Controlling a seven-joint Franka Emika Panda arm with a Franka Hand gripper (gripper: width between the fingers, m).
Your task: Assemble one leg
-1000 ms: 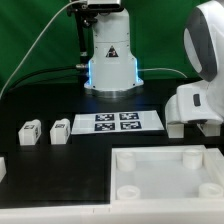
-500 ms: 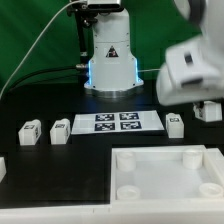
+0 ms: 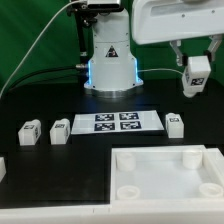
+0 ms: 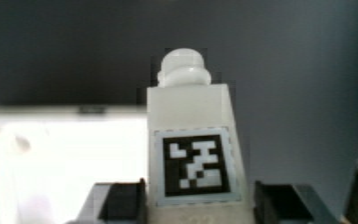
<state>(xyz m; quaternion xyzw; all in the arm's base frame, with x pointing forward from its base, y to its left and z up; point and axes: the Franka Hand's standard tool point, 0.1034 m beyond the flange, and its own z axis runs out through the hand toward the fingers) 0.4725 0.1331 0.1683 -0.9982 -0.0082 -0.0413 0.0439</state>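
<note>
My gripper (image 3: 196,72) is raised at the exterior view's upper right and shut on one leg (image 3: 197,78), a small white block with a black-and-white tag. In the wrist view this leg (image 4: 194,125) stands between my dark fingers (image 4: 123,203), tag facing the camera, rounded peg end pointing away. My gripper (image 4: 197,208) holds it by its upper end. Another leg (image 3: 175,123) lies on the black table right of the marker board. Two more legs (image 3: 29,132) (image 3: 61,130) lie at the left. The large white square panel (image 3: 165,172) lies at the front right.
The marker board (image 3: 118,122) lies flat at mid-table. The robot base (image 3: 110,55) stands behind it, with a cable running off to the left. A green backdrop closes the rear. A white block edge (image 3: 2,167) shows at the far left.
My gripper has risen from table height at the right to the upper right, carrying a leg. The leg beside the marker board has come into view.
</note>
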